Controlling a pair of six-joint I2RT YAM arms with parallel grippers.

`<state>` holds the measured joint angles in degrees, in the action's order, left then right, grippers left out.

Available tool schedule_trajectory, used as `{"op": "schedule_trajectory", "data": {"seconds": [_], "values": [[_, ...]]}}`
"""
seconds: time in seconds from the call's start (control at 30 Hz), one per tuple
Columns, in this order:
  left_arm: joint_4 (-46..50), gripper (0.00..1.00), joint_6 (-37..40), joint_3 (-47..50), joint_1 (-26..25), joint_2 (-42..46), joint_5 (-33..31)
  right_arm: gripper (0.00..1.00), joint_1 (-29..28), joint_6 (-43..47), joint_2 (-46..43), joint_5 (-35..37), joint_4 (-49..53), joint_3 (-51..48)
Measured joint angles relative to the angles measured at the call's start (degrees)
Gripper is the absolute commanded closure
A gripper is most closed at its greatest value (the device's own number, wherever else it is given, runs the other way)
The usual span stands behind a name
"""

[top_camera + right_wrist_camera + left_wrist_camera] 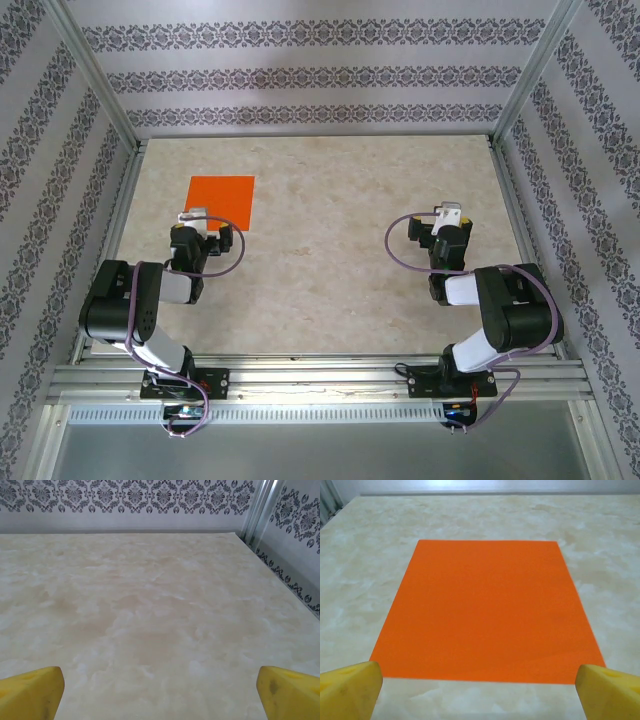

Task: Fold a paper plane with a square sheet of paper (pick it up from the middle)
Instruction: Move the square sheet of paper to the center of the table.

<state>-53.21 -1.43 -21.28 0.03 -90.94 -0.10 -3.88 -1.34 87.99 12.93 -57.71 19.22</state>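
Observation:
The square sheet of paper [222,201], bright orange and flat, lies on the table at the far left. It also lies just ahead in the left wrist view, as the same orange sheet [487,610]. My left gripper [193,214] sits at the sheet's near edge, open, its yellow fingertips [350,687] wide apart and short of the paper. My right gripper [450,214] is open over bare table on the right, yellow fingertips [287,692] spread with nothing between them. No folded paper plane is in view.
The marble-patterned table [330,270] is ringed by metal frame posts [95,80] and patterned walls [320,70]. An aluminium rail [320,380] runs along the near edge by the arm bases.

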Motion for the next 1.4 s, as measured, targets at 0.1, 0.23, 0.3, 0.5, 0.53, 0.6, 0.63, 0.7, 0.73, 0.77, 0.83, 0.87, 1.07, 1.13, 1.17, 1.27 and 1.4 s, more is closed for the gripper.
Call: {"op": "schedule_trajectory", "data": {"seconds": [0.1,0.23,0.3,0.5,0.53,0.6,0.63,0.7,0.73,0.77,0.83,0.87,1.07,1.13,1.17,1.27,1.4], "values": [[0.00,0.01,0.11,-0.33,0.00,0.00,0.70,0.02,0.00,0.02,0.00,-1.01,0.02,0.00],[0.00,0.01,0.26,-0.37,0.00,0.00,1.27,0.02,0.00,0.04,0.00,-1.86,0.02,0.02],[0.00,0.01,0.39,-0.37,0.00,0.00,1.46,0.02,0.02,0.04,0.00,-1.99,0.02,0.02],[0.00,0.01,0.42,-0.37,0.00,0.00,1.60,0.02,0.02,0.04,0.00,-2.08,0.02,0.02],[0.00,0.01,0.42,-0.37,0.00,0.00,1.60,0.02,0.02,0.02,0.00,-2.08,0.02,0.00],[0.00,0.01,0.42,-0.37,0.00,0.00,1.60,0.02,0.04,0.02,0.00,-2.34,0.04,0.00],[0.00,0.01,0.42,-0.37,0.00,0.00,1.60,0.02,0.15,0.02,0.00,-2.56,0.07,0.00],[0.00,0.01,0.42,-0.37,0.00,0.00,1.60,0.02,0.42,0.00,0.00,-2.91,0.07,0.00],[0.00,0.01,0.42,-0.37,0.00,0.00,1.60,0.02,0.72,0.00,0.00,-3.08,0.07,0.00],[0.00,0.01,0.42,-0.37,0.00,0.00,1.60,0.02,0.79,0.00,0.00,-3.39,0.13,0.00],[0.00,0.01,0.42,-0.37,0.00,0.00,1.60,0.02,1.16,0.00,0.00,-3.87,0.28,0.02],[0.00,0.01,0.42,-0.37,0.00,0.00,1.60,0.02,1.20,0.00,0.00,-4.20,0.39,0.00],[0.00,0.01,0.42,-0.37,0.00,0.00,1.60,0.02,1.42,0.00,0.00,-5.42,0.66,0.00],[-0.02,0.01,0.39,-0.35,0.00,0.00,1.40,0.02,1.42,0.04,0.00,-5.92,0.98,0.13],[-0.04,0.01,0.39,-0.28,0.00,0.00,1.20,0.02,1.42,0.07,0.00,-6.08,1.25,0.28],[0.61,0.01,0.35,0.48,0.00,1.62,0.33,0.02,1.36,0.24,-0.09,-6.38,1.38,0.37],[9.25,0.01,-0.24,-0.90,0.02,10.91,-0.52,0.02,1.11,0.28,-2.43,-6.36,5.81,1.11]]}}
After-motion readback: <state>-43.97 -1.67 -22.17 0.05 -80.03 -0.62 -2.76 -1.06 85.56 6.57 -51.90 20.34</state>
